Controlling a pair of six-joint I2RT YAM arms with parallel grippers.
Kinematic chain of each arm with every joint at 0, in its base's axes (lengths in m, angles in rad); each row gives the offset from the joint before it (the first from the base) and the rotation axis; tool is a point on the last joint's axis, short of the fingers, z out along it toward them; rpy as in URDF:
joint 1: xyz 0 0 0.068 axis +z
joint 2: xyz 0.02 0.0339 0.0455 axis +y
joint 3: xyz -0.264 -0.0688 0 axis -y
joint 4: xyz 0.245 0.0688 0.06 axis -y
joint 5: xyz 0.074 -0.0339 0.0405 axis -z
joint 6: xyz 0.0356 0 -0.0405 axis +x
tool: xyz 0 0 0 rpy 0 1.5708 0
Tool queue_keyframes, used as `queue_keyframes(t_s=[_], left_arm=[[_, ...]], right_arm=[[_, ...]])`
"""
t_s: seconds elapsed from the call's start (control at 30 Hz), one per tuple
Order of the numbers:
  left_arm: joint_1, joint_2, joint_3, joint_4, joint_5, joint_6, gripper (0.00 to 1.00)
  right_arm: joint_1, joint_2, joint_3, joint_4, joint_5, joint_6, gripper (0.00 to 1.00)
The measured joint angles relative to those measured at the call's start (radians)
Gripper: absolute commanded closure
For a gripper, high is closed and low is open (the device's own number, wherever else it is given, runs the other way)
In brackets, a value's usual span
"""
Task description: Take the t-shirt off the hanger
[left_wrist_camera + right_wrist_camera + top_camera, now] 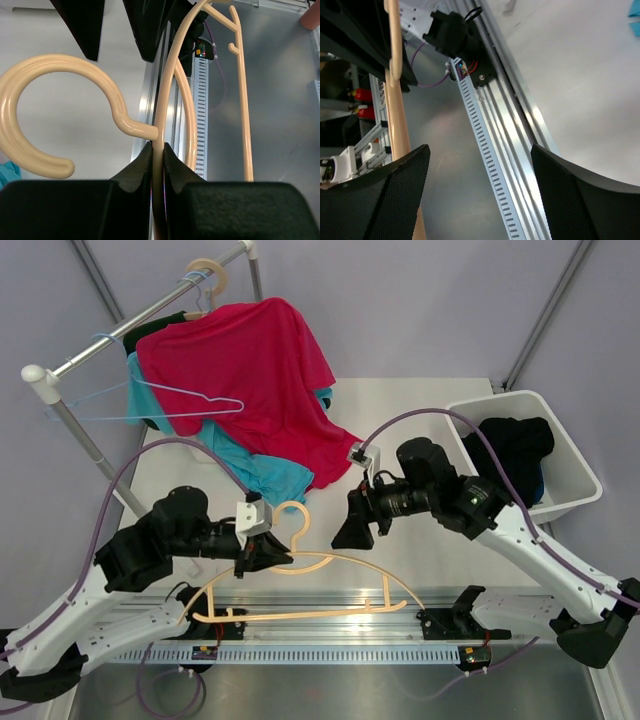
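Hanger (122, 112), one (bare), pinched by left gripper (258, 545).

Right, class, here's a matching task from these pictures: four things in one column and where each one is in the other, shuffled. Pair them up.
Things:
1. beige hanger
2. red t-shirt
3. black garment
4. blue wire hanger

Places:
A. in the white bin
B. clamped in the left gripper
C. hooked on the rail
D. draped over a teal garment by the rack

Pairs: 1-B, 2-D, 3-A, 4-C
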Motion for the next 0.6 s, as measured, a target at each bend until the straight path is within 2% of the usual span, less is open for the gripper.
queue_keyframes(t_s=[0.1,0.27,0.43,0.6], left_arm=[[0.0,0.025,0.0,0.0,0.008,0.0,1.0],[0.0,0.052,0.0,-0.001,0.011,0.007,1.0],[0.001,0.055,0.0,-0.001,0.016,0.011,1.0],[0.001,0.055,0.0,-0.002,0.018,0.012,1.0]], right_arm=[[0.001,-0.002,0.088,-0.055,0.111,-0.002,0.09],[0.002,-0.012,0.125,-0.083,0.156,0.002,0.09],[0.002,-0.018,0.096,-0.099,0.116,0.002,0.12],[0.002,-0.062,-0.003,-0.076,0.011,0.007,0.25]])
